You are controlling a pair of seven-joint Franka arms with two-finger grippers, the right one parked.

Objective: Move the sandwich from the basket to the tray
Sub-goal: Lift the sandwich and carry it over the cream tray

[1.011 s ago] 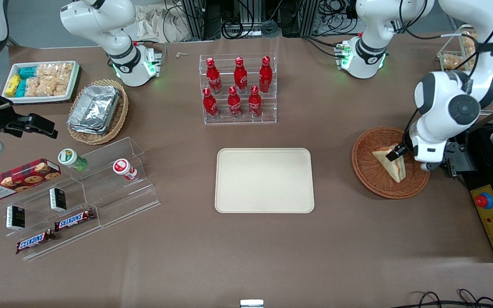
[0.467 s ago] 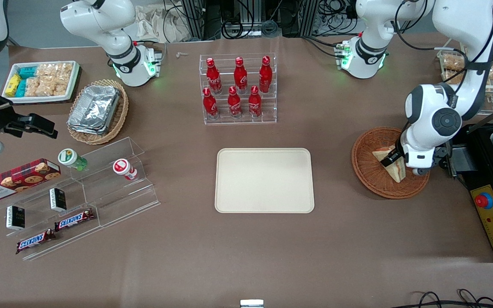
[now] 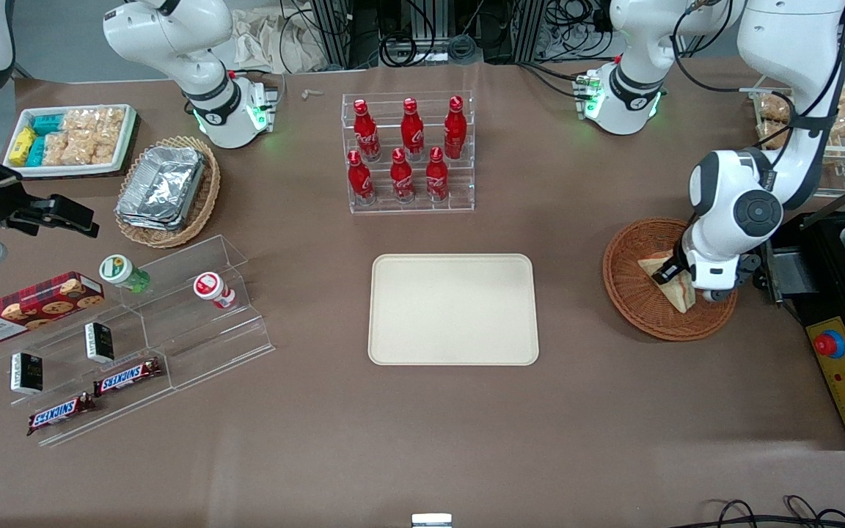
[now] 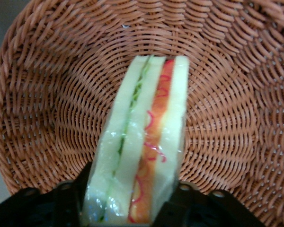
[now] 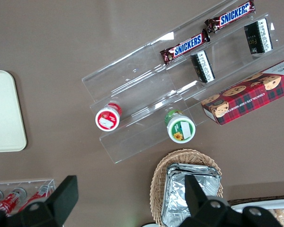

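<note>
1. Gripper (image 3: 675,280) down inside the reddish-brown wicker basket (image 3: 631,301), at the right of the front frame. Its fingers (image 4: 68,201) straddle the sandwich (image 4: 139,146), one black pad against each bread face; the jaws are narrowed to the wedge's thickness, pinching it.
2. Sandwich stands on edge in its clear wrap, green and red filling layers facing the wrist camera, bottom edge on the basket weave.
3. Left arm: the forearm drops from the upper right of the front frame, elbow joint (image 3: 749,213) above the basket's rim, wrist bent down into the basket.
4. Cream tray (image 3: 453,309) lies flat at centre frame, well apart from the basket, nothing on it.
</note>
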